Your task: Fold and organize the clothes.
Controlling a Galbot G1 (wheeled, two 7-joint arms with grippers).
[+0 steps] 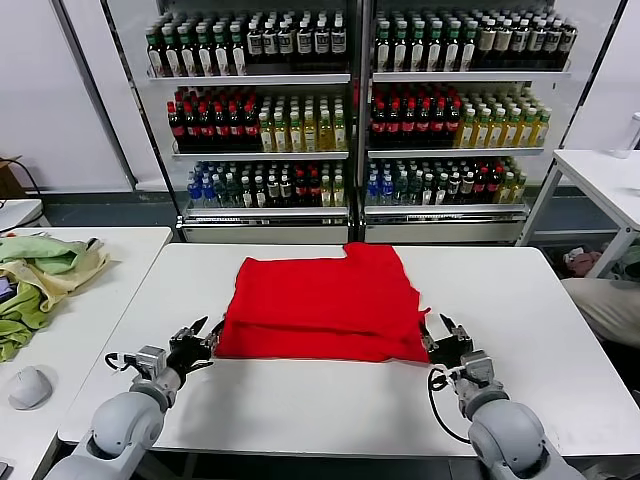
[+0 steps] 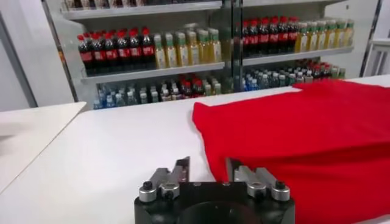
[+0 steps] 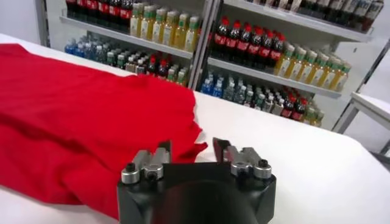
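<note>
The clothes, a bright red T-shirt (image 1: 320, 305), lie folded flat in the middle of the white table (image 1: 300, 410), plain side up. My left gripper (image 1: 200, 335) is moving above the table by the shirt's near left corner and my right gripper (image 1: 445, 338) by its near right corner. In the left wrist view the left gripper (image 2: 207, 170) stands open, the red shirt (image 2: 304, 134) edge lying loose beyond its fingers. The right gripper (image 3: 192, 152) is open too in the right wrist view, with a corner of the shirt (image 3: 73, 115) beyond its spread fingers, ungripped.
Pale green and yellow cloths (image 1: 40, 275) are heaped on a second table to the left, with a grey rounded object (image 1: 30, 388) nearer me. Drink shelves (image 1: 350, 110) fill the back wall. Another white table (image 1: 600, 170) stands at the far right.
</note>
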